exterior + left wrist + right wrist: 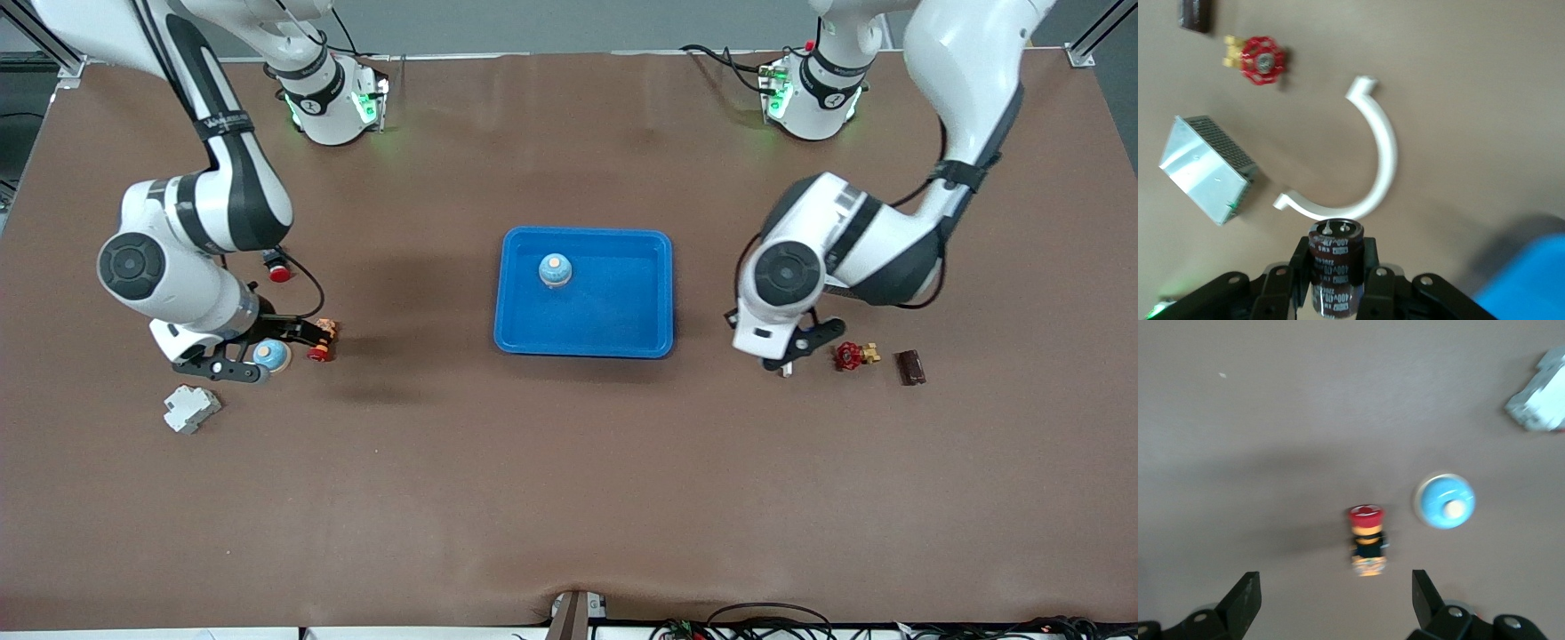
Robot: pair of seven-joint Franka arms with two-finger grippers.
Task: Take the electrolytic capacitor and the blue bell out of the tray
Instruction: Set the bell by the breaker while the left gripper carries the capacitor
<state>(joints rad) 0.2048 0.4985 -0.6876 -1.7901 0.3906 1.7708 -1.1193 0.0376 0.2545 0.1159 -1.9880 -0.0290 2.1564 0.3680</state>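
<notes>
While right jaws gape, left jaws grip capacitor point(1336, 267)

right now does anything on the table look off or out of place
Nothing looks spilled or damaged. One blue bell already sits in the blue tray. The left gripper holds the capacitor; the right gripper hangs open above the table.

Whole table seen from high across, facing both bases. Each wrist view aimed straight down, close. Red valve point(849, 356) point(1261, 60) shared by front and left wrist views; blue bell point(271, 355) point(1445, 501) by front and right wrist views.
</notes>
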